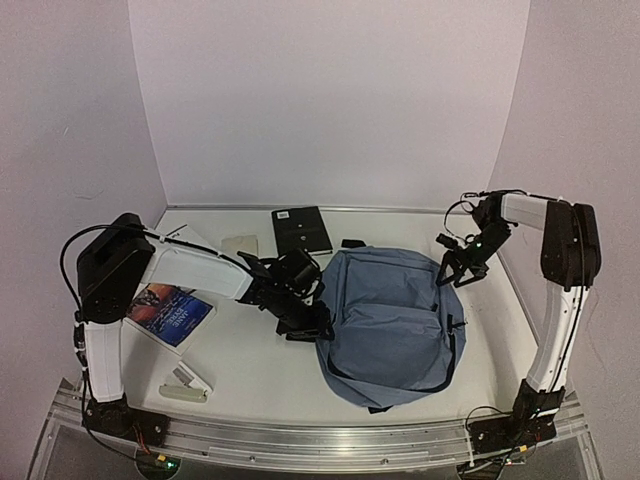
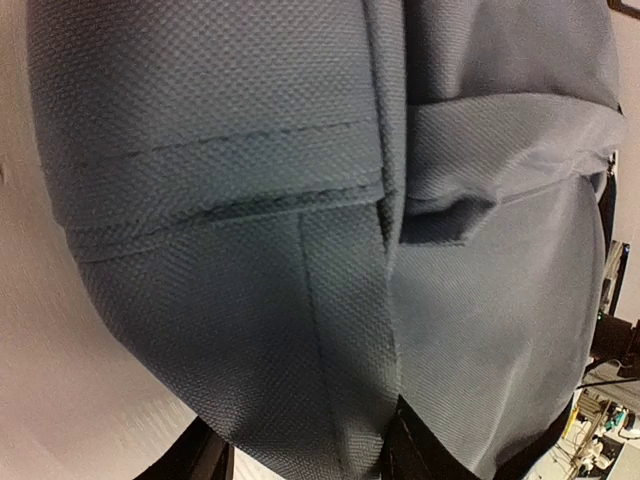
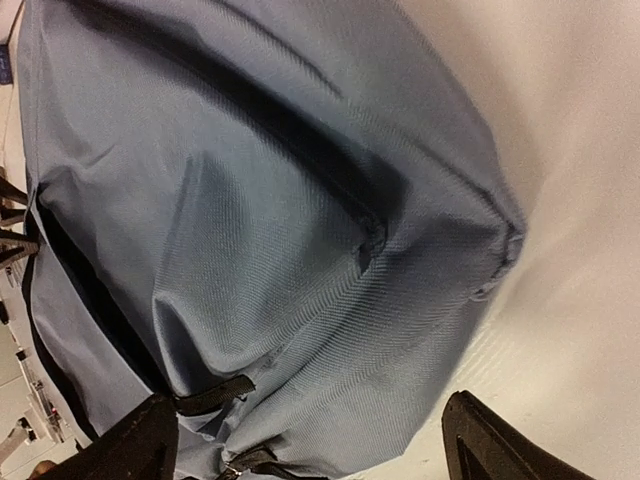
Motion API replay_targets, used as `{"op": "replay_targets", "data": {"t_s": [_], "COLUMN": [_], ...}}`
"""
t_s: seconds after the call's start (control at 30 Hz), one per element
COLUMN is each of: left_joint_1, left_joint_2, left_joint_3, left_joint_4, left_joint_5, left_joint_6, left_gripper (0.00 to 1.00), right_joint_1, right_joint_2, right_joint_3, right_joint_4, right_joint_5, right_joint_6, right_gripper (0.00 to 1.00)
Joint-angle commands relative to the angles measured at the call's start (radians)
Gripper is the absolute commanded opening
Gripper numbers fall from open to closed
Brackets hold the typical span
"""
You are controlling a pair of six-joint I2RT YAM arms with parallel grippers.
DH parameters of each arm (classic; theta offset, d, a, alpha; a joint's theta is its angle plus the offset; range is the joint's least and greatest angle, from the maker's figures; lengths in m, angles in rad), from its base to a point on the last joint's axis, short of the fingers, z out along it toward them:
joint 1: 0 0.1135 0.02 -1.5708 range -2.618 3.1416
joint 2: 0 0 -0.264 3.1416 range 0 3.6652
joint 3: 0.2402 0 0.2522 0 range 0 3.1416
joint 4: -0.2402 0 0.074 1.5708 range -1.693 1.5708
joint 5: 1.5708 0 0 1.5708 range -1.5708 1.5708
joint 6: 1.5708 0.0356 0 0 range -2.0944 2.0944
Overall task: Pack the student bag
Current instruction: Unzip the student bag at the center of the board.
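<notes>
Now opening bag: left gripper straddles its edge, clamped or not I cannot tell; right gripper gapes above. Next, probably: find zipper.

Only dark stubs of the left end effector show at the bottom edge. The student bag just ahead overruns the frame, hiding whether fabric is pinched.

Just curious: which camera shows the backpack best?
The top external view: the whole backpack is visible on the table. Left wrist shows only close-up fabric and seams; right wrist shows one end with a zipper.
</notes>
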Motion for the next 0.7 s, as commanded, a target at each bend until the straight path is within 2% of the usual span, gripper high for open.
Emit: {"op": "replay_targets", "data": {"t_s": [0.0, 0.1, 0.2, 0.37, 0.53, 0.67], "left_joint_1": [0.023, 0.053, 0.114, 0.202, 0.269, 0.303], "left_joint_2": [0.071, 0.115, 0.144, 0.247, 0.333, 0.277], "left_joint_3": [0.093, 0.159, 0.217, 0.411, 0.627, 0.664], "left_joint_4": [0.029, 0.005, -0.003, -0.084, -0.172, -0.208], "left_joint_5": [-0.001, 0.009, 0.029, 0.038, 0.024, 0.001], "left_joint_6": [0.013, 0.039, 0.065, 0.148, 0.221, 0.265], "left_gripper": [0.38, 0.28, 0.24, 0.24, 0.37, 0.52], "right_joint_1": [0.005, 0.005, 0.006, 0.082, 0.254, 0.282], "right_joint_2": [-0.003, -0.040, -0.098, -0.176, -0.262, -0.323], "right_joint_3": [-0.133, -0.223, -0.304, -0.412, -0.445, -0.386], "right_joint_4": [-0.006, -0.007, -0.017, -0.043, -0.046, -0.134], "right_joint_5": [-0.012, -0.017, -0.028, -0.035, -0.023, -0.122], "right_joint_6": [-0.038, -0.068, -0.108, -0.153, -0.154, -0.176], "right_gripper": [0.86, 0.84, 0.83, 0.83, 0.84, 0.88]}}
